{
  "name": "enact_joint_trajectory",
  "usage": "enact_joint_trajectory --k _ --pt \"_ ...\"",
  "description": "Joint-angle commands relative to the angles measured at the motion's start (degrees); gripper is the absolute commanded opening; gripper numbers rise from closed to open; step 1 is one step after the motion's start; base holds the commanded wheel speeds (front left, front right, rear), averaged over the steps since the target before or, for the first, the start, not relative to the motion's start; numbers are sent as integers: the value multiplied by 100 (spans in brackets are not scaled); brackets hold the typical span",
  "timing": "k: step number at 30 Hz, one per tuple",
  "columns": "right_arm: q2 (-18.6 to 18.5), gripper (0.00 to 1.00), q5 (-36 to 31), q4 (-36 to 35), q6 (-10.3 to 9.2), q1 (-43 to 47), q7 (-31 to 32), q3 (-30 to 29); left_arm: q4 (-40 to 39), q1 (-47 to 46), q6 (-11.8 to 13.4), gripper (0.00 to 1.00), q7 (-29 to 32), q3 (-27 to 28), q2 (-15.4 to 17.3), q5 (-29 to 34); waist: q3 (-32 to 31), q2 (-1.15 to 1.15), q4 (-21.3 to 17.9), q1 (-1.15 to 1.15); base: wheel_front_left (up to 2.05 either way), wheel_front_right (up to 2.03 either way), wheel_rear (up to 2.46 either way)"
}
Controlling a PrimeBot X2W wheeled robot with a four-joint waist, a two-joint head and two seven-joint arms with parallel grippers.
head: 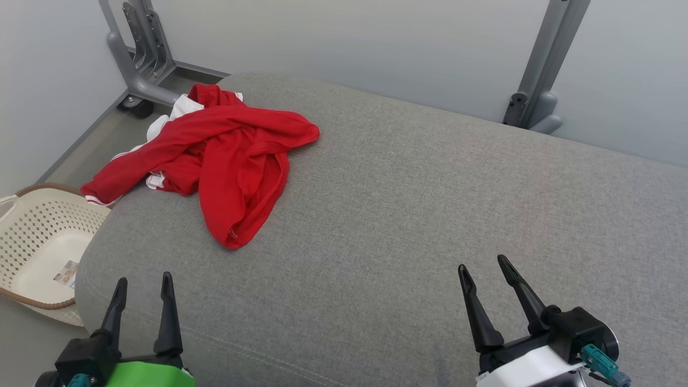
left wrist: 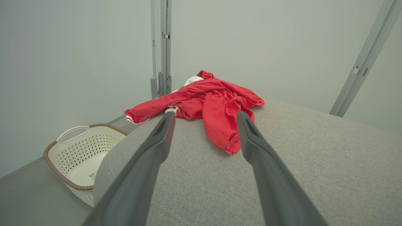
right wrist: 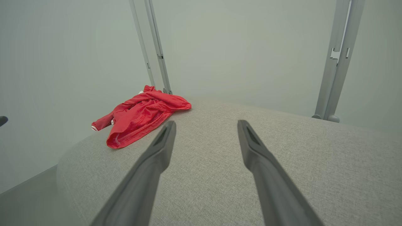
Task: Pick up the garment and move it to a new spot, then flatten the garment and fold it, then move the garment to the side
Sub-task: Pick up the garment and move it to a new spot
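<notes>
The garment is a crumpled red top with white trim, lying at the far left corner of a grey upholstered surface, with one sleeve hanging over the left edge. It also lies ahead in the left wrist view and at the left in the right wrist view. My left gripper is open above the near left edge, well short of the garment, with nothing between its fingers. My right gripper is open near the front right, far from the garment, also empty.
A cream perforated laundry basket stands on the floor at the left, beside the surface's edge; it shows in the left wrist view too. Grey metal frame legs stand against the wall behind. Most of the grey surface lies bare.
</notes>
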Motion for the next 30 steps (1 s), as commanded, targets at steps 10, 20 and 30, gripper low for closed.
enact_joint_trajectory --k 10,20,30 --pt "-24 100 -280 46 0 -283 -25 -24 245 -948 -19 100 -11 469 354 -675 732 0 -257 0 0 0 0" --pt "-25 100 -658 158 0 -701 -25 -35 976 -2317 -19 100 -10 231 1106 -1605 1603 0 -452 0 0 0 0" --pt "-22 100 -1120 134 0 -1226 -24 -102 2927 -4337 -19 100 137 -947 1863 -2996 2509 0 -666 0 0 0 0"
